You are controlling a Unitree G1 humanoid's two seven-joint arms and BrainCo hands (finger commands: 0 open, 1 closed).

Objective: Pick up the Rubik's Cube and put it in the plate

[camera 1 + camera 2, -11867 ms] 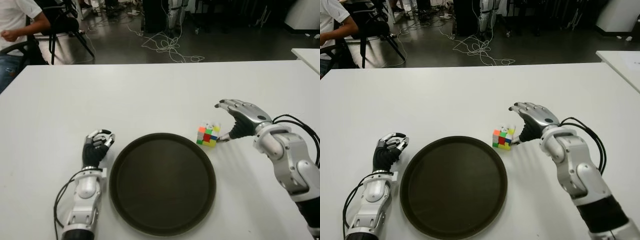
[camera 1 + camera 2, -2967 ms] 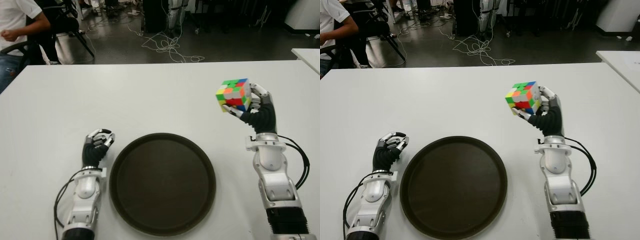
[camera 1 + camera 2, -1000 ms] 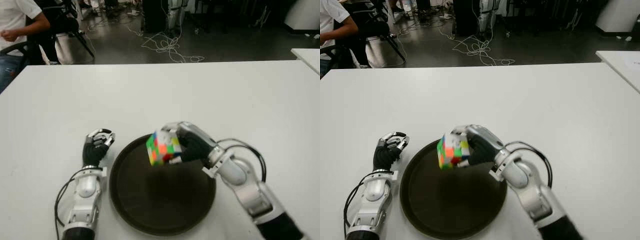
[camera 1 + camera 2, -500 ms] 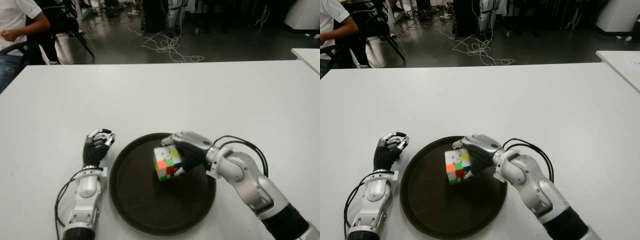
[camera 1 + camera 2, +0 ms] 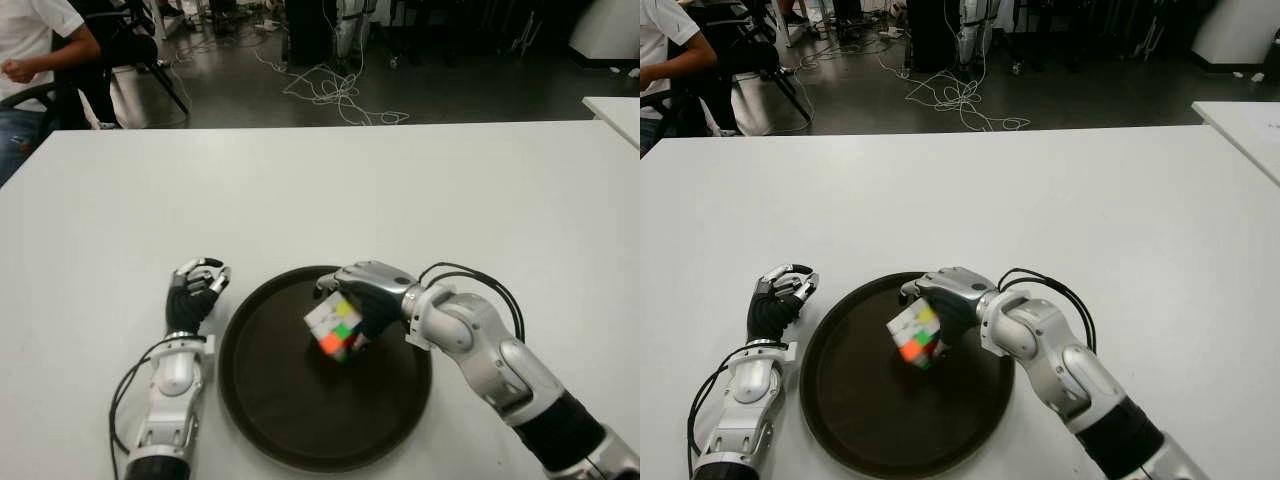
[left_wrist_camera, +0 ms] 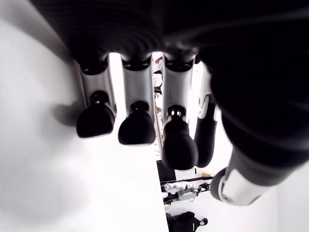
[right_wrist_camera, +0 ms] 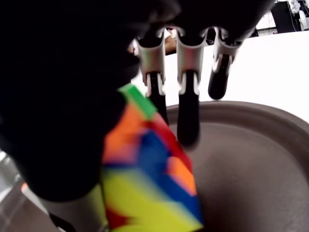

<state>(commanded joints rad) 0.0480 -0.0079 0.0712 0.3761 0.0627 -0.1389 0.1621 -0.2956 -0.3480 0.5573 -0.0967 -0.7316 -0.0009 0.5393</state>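
Having dropped lower over the plate (image 5: 260, 420) within half a second, your right hand (image 5: 368, 296) still grips the tilted Rubik's Cube (image 5: 334, 328), so release comes next; your left hand (image 5: 193, 294) sits curled and empty left of the plate.

No readable text, labels, brands or nos. anywhere in these views.

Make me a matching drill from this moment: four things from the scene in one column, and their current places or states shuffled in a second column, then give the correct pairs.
Things
1. multicoloured Rubik's Cube
2. round dark brown plate
3. left hand
4. right hand

Places or states
A. fingers curled, holding nothing, beside the plate on its left
B. lying on the white table, between the two arms
C. tilted on a corner over the plate's middle, held from the right
D. reaching in over the plate, fingers around the cube

Pairs: 1-C, 2-B, 3-A, 4-D
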